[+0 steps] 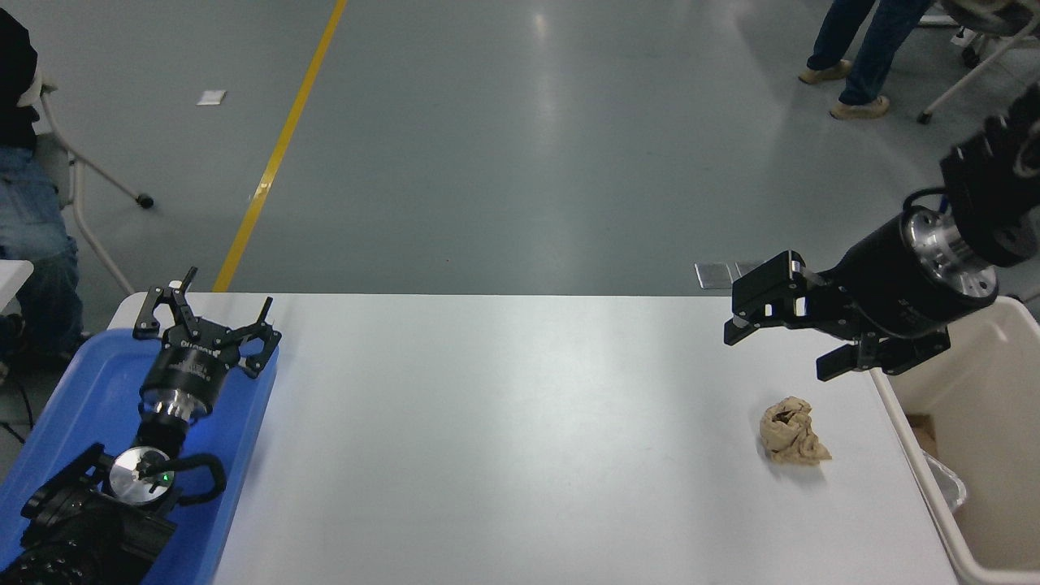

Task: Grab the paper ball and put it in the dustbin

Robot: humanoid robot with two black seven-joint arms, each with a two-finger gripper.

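The paper ball (792, 441) lies on the white table (504, 439), near the table's right edge and just left of the dustbin (975, 422), not touching it. The right gripper (784, 349) hangs in the air beyond the paper ball, well clear of it, jaws spread wide with nothing between them. The left gripper (203, 325) rests over the blue tray (73, 406) at the table's left end, its jaws spread too.
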